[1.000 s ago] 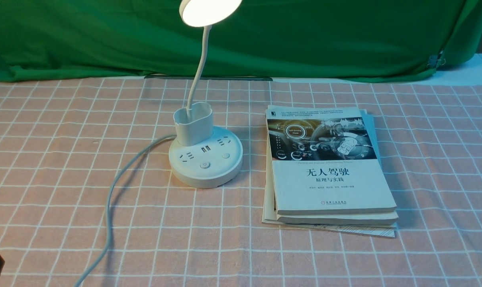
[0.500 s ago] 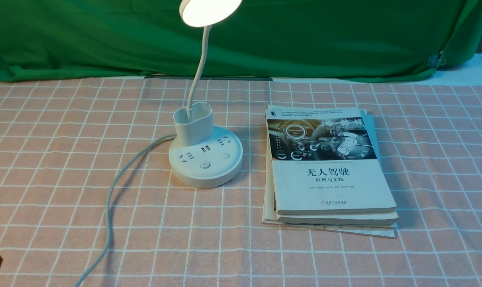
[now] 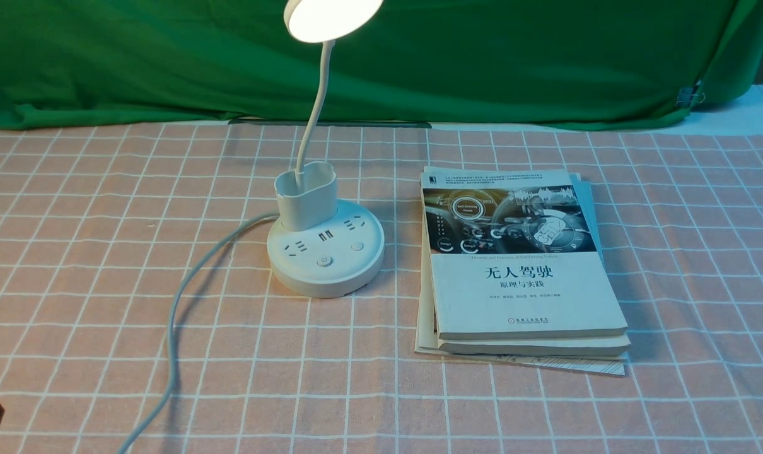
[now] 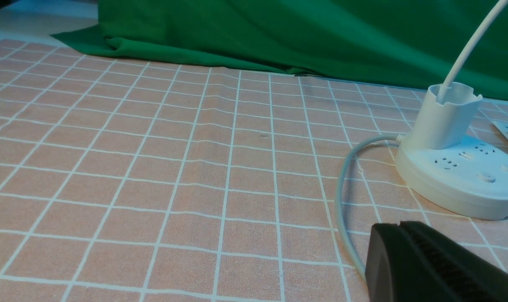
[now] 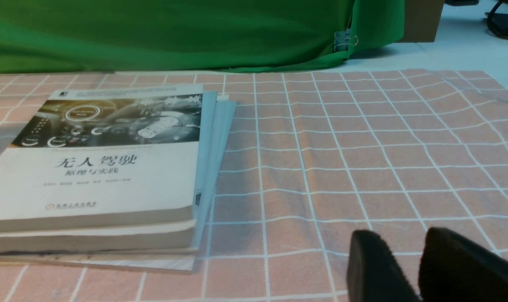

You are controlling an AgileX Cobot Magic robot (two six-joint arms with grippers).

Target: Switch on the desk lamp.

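Desk lamp (image 3: 306, 202): upright on the desk (image 3: 381, 403), forward and to the right of the left hand (image 4: 399, 228), well apart from it; forward and far to the left of the right hand (image 5: 399, 241), beyond the books (image 3: 526, 290).
Lamp head (image 3: 334, 19): glowing bright white, only partly within the front view.
Left hand: clenched, fingers together, gripping nothing visible; touching neither lamp nor cord.
Right hand: released, fingers slightly parted, nothing between them.
Books: stacked forward and to the left of the right hand, untouched by it.
Cord (image 3: 171, 340): curving from the lamp base toward the robot's side, just right of the left hand.
Power button (image 3: 325, 261): on the near part of the base, with a plainer button (image 3: 357, 246) beside it; no hand near either.
Step in hand: by the look of the glow, past the pressing and at the finish; goal apparently met.
Next move: probably none on the lamp; best to rest both hands clear of the buttons.
Risk: a second press, likely to switch off the light; a snag on the cord, likely to drag the base.
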